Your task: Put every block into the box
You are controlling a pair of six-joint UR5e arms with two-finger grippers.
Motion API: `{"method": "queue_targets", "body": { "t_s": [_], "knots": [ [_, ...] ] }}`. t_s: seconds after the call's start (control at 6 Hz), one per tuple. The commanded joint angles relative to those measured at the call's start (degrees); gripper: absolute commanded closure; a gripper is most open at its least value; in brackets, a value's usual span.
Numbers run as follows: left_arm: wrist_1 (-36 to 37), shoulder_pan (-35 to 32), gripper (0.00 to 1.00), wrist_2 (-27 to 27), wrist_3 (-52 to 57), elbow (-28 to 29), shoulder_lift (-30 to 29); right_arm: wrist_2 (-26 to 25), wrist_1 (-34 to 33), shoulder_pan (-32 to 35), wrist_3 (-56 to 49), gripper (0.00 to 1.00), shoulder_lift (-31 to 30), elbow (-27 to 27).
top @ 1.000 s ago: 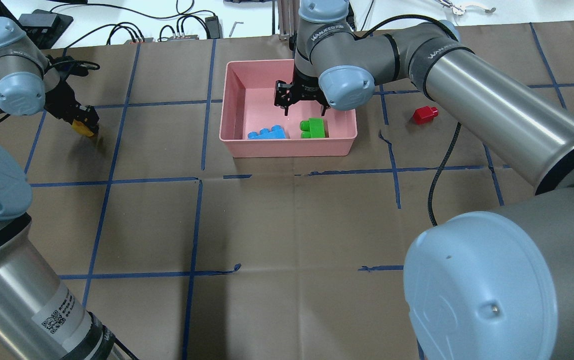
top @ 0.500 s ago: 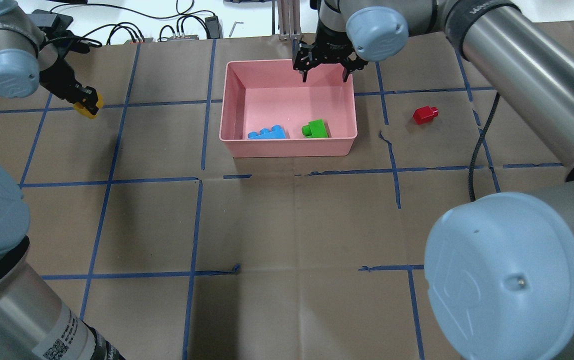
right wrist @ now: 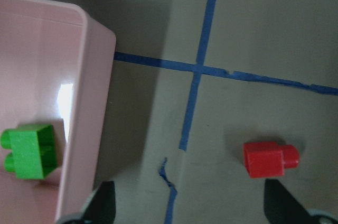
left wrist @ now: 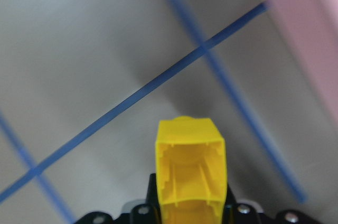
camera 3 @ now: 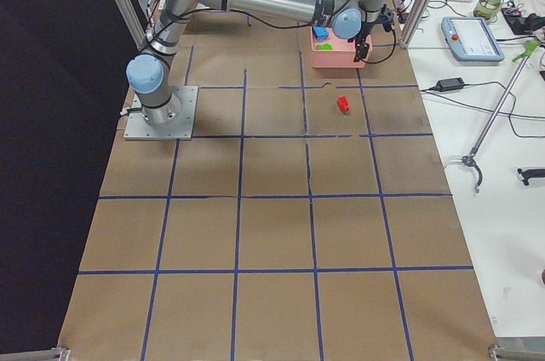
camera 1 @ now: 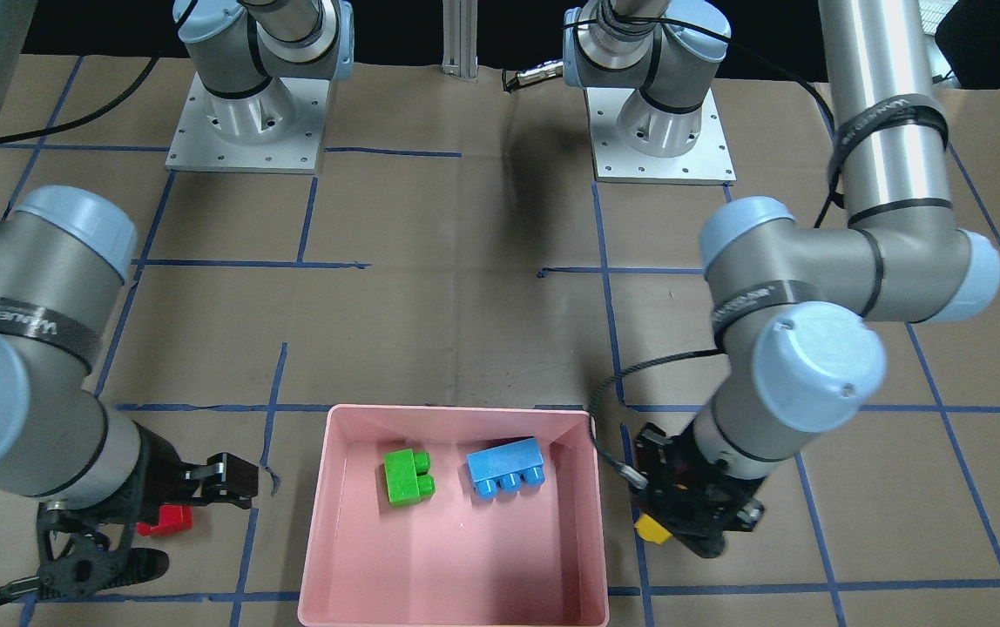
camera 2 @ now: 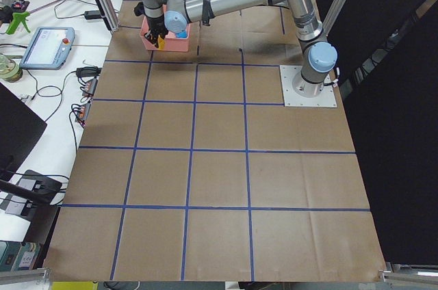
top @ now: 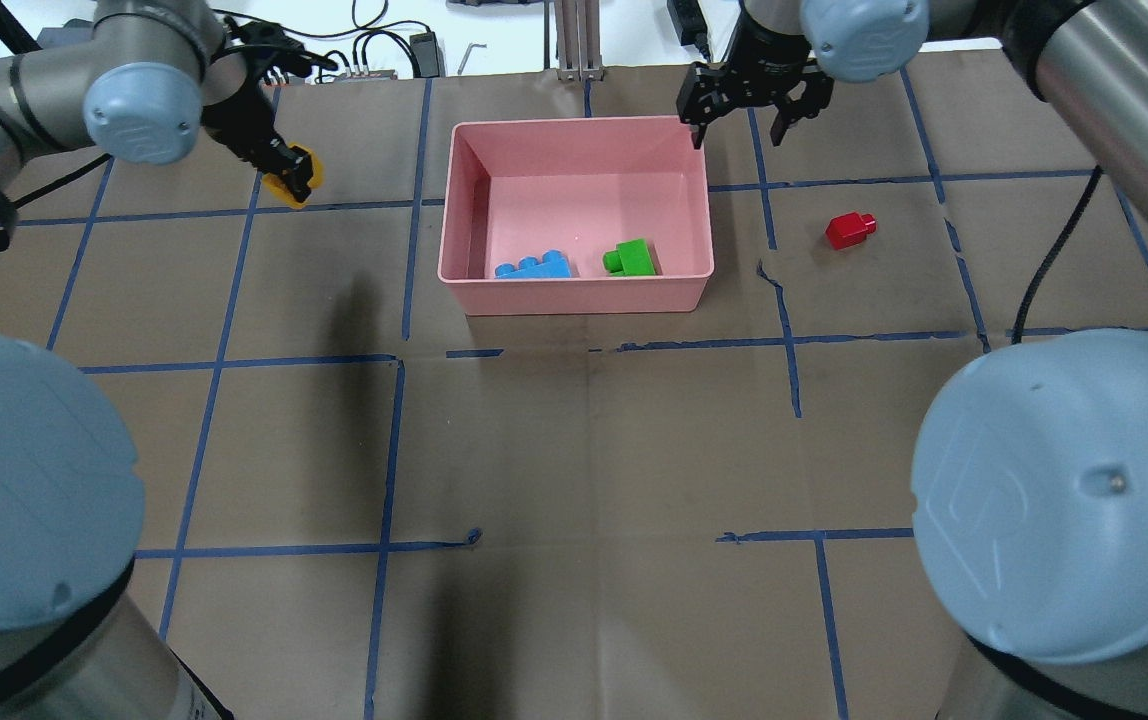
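Note:
The pink box (top: 574, 297) holds the light-blue block (top: 534, 267) and the green block (top: 631, 258) by its near wall. My left gripper (top: 289, 178) is shut on the yellow block (top: 296, 186), held above the table left of the box; the wrist view shows the yellow block (left wrist: 191, 171) between the jaws. My right gripper (top: 742, 122) is open and empty, high up beyond the box's far right corner. The red block (top: 850, 229) lies on the table right of the box, and it shows below the open right gripper in the right wrist view (right wrist: 270, 159).
Brown paper with blue tape lines covers the table. Cables and power bricks (top: 374, 60) lie along the far edge. A black cable (top: 1029, 280) hangs from my right arm over the table's right side. Both arm bases (camera 1: 247, 113) stand at the robot's side.
My left gripper has carried the yellow block right, toward the box. My right gripper has risen out of the box and moved right, past its far right corner.

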Motion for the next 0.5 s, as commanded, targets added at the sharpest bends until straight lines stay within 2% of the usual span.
{"method": "queue_targets", "body": {
  "t_s": [0.0,0.17,0.33],
  "knots": [
    [0.82,-8.35,1.00,-2.38,0.14,0.14,-1.35,0.19,-1.63,-4.48,-10.51,0.00,0.18,4.75],
    [2.40,-10.20,1.00,-3.97,0.49,-0.04,-1.80,-0.15,-3.73,-4.76,-8.72,0.01,0.79,5.22],
    [2.50,-10.48,0.71,-3.99,0.58,0.05,-1.98,-0.42,-3.49,-4.76,-0.61,0.00,0.97,5.22]
  ]
}}
